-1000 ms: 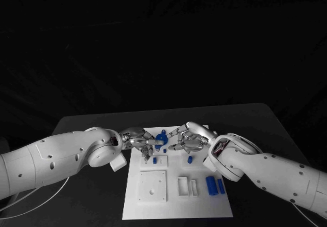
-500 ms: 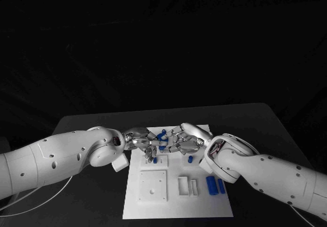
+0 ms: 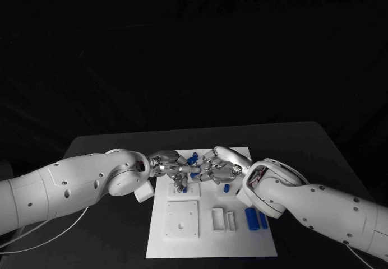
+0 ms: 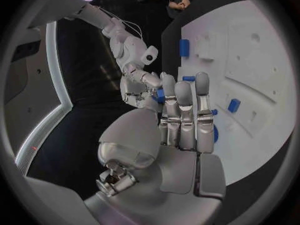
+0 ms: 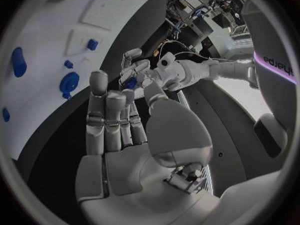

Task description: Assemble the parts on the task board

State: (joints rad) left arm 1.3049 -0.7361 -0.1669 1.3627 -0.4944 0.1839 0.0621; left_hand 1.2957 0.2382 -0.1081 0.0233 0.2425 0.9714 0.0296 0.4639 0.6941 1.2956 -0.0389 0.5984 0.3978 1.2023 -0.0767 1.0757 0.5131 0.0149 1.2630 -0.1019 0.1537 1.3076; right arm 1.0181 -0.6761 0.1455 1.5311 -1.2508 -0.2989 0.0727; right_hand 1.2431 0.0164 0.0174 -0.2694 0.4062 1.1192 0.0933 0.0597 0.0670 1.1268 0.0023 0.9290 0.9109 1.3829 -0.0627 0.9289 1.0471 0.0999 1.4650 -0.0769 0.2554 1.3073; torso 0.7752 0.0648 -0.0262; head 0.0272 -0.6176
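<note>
Black table (image 3: 105,235) under a dark backdrop, white task board (image 3: 206,246) lying mid-table, long side running away from the robot. Both hands meet over the board's far end, fingertips nearly touching each other.

Left hand (image 3: 170,166): fingers bent down over the board's far-left part, w/ a small blue part (image 3: 192,161) showing right at the fingertips, between the two hands. Can't tell which hand actually has it; the contact is hidden by fingers in the head view. Left wrist view: left hand's fingers (image 4: 185,112) lie straight and side by side, w/ bits of blue peeking out behind them, too covered to say if pinched. Right hand (image 4: 139,87) visible beyond, also w/ blue at its tips.

Right hand (image 3: 217,167): fingers curled toward the left hand; grip state can't be made out. Right wrist view: its fingers (image 5: 112,120) are straight, close together; left hand (image 5: 134,70) beyond w/ a blue speck at its fingertips. A blue disc-shaped part (image 5: 69,83) sits on the board nearby, partly cut by the fingers.

Nearer the robot on the board: two blue cylinders (image 3: 255,219) side by side at the right edge, a small blue piece (image 3: 226,188) just under the right hand, another (image 3: 184,190) half hidden under the left hand. Raised white square block (image 3: 182,219) and a white slotted piece (image 3: 222,219) sit mid-board.
</note>
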